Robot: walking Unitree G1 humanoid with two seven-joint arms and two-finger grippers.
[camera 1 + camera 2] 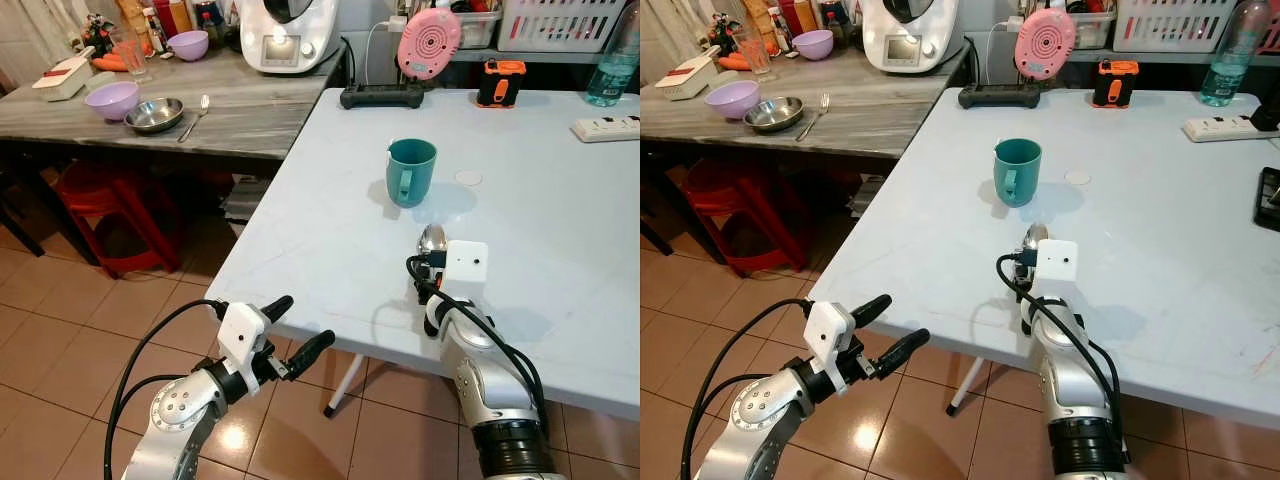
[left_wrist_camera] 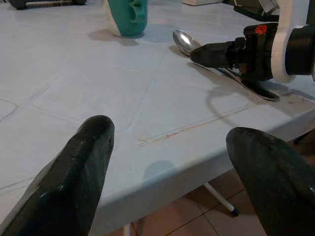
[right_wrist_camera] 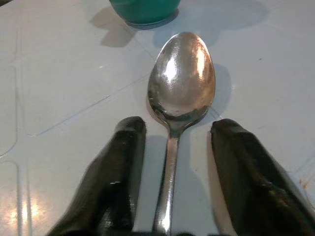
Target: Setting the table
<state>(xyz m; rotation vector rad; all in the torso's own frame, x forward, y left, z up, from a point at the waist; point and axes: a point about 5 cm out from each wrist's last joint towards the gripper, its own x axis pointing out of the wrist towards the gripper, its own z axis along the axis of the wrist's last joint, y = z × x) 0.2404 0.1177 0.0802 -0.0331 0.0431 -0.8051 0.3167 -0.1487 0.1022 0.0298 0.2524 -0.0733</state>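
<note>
Tabletop (image 1: 300,240): pale, smooth white slab with faint seams and scratches, taking the centre and right of the left eye view; its near edge cuts across the lower half of the frame.

Counter (image 1: 250,110): grey, wood-grained top at upper left, carrying a steel dish (image 1: 154,114), a lilac bowl (image 1: 112,99) and a fork.

Right claw (image 3: 170,172): low on the tabletop, lower centre-right of the left eye view, fingers spread open with the spoon's handle lying between them, neither pad touching it.

Left claw (image 1: 290,325): open and holding nothing, lower left of centre, hovering off the tabletop's near edge above the tiled floor.

Mug (image 1: 411,171): teal, matte, cylindrical, upright at centre, handle turned toward the camera, just beyond the spoon.

Spoon (image 3: 181,81): polished steel, oval bowl facing up, flat on the tabletop near the mug, slim handle running back under the right claw.

Risk: judged from here, the thin, slick handle lies flat on a hard surface, so closing fingers could skid over it or flick it sideways; a push forward could knock the spoon's bowl into the mug.
</note>
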